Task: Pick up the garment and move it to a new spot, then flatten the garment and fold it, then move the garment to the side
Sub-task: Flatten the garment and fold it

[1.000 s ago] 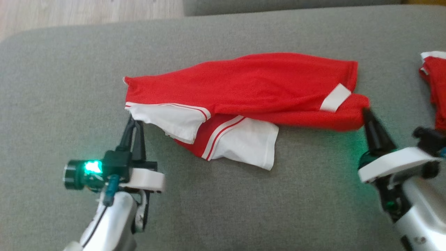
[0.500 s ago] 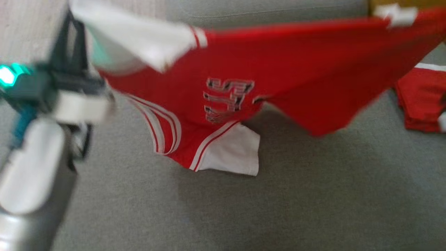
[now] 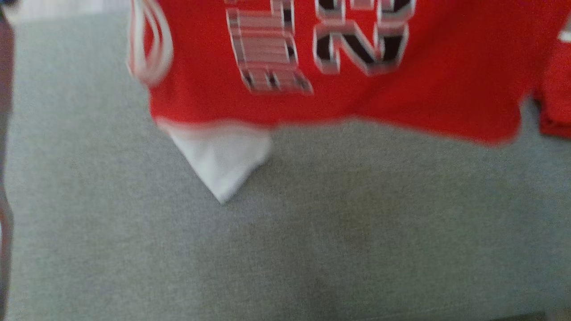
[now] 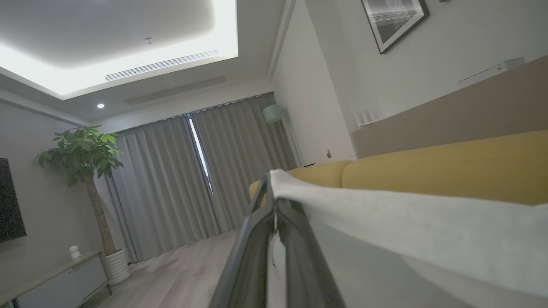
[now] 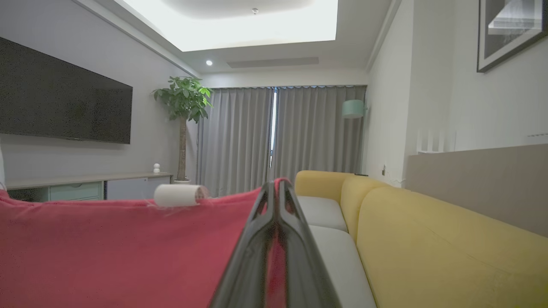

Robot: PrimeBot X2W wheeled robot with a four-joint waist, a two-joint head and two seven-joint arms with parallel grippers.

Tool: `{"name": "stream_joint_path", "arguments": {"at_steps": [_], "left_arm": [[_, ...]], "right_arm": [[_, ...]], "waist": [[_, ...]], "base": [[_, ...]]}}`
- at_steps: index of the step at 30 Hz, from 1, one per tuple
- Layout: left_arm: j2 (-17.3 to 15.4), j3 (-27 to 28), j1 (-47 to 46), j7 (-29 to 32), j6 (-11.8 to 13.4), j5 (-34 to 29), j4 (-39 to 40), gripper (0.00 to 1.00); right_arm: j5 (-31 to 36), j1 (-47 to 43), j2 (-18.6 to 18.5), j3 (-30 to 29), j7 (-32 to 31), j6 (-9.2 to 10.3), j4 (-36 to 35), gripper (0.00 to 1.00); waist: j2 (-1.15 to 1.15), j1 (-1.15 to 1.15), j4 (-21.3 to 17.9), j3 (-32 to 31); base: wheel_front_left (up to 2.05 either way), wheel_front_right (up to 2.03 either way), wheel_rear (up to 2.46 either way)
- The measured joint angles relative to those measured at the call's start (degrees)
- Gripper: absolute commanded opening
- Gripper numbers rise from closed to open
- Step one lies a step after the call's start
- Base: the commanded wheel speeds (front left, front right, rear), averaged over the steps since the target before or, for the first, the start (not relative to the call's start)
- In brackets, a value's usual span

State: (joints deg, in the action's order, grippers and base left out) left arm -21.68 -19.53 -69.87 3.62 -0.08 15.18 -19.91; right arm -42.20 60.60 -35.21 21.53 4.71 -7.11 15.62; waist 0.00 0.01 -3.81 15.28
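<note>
The garment (image 3: pixel 446 89) is a red jersey with white trim and large striped lettering. It hangs in the air across the top of the head view, and a white sleeve tip (image 3: pixel 223 165) dangles just above the grey cushion (image 3: pixel 312 249). In the left wrist view my left gripper (image 4: pixel 270 192) is shut on a white edge of the garment (image 4: pixel 406 231). My right gripper (image 5: pixel 276 192) is shut on a red edge of the garment (image 5: pixel 107 248), which stretches away to the left in the right wrist view.
A second red garment (image 3: pixel 555 89) lies on the cushion at the right edge of the head view. A yellow sofa (image 5: pixel 428 239) runs along the wall. A potted plant (image 5: pixel 184 98), grey curtains (image 5: pixel 278 137) and a wall television (image 5: pixel 60 102) stand farther off.
Both grippers have lifted the garment off the cushion, and it has opened out and now hangs between them. The arms have risen above the head view's frame.
</note>
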Motion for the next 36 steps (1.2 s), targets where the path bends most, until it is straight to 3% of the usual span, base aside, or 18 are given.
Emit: {"name": "stream_joint_path", "arguments": {"at_steps": [3,9,17,21,27,32,36], "left_arm": [[1.18,-1.43,-8.33,-2.81,-0.26,-2.85,-6.61,0.0],[3.82,-1.34,-21.73,-12.45,1.69,-6.16,-16.25,0.0],[5.75,-1.87,-21.0,-17.44,-0.36,-5.01,-21.2,0.0],[6.73,-3.05,-12.01,-18.01,-1.92,-3.31,-19.86,0.0],[6.26,-4.85,10.22,-18.33,-2.36,-1.05,-12.33,0.0],[4.92,-5.59,29.73,-17.83,-0.36,2.05,-3.16,0.0],[2.83,-5.68,45.39,-15.07,2.61,5.02,4.32,0.0]], "right_arm": [[1.47,7.86,1.52,2.67,2.04,0.0,6.6,0.0],[7.03,21.04,2.98,5.48,8.36,0.0,17.92,0.0],[8.65,23.02,2.47,9.69,10.0,0.0,24.73,0.0],[7.56,18.23,1.96,9.35,10.0,0.0,24.85,0.0],[4.65,1.64,1.42,7.11,9.99,0.0,23.47,0.0],[2.78,-12.66,1.11,4.21,9.98,0.0,20.71,0.0],[2.34,-22.49,2.08,2.76,9.98,0.0,18.69,0.0]], "waist": [[0.0,0.01,0.07,3.75],[0.0,0.01,0.64,10.28],[0.0,-0.01,4.11,13.77],[0.0,-0.01,6.01,14.39],[0.0,-0.03,6.89,11.43],[0.0,-0.03,6.68,6.96],[0.0,-0.04,5.9,3.39]], "base": [[0.0,0.0,0.0],[0.0,0.0,0.0],[0.0,0.0,0.0],[0.0,0.0,0.0],[0.0,0.0,0.0],[0.0,0.0,0.0],[0.0,0.0,0.0]]}}
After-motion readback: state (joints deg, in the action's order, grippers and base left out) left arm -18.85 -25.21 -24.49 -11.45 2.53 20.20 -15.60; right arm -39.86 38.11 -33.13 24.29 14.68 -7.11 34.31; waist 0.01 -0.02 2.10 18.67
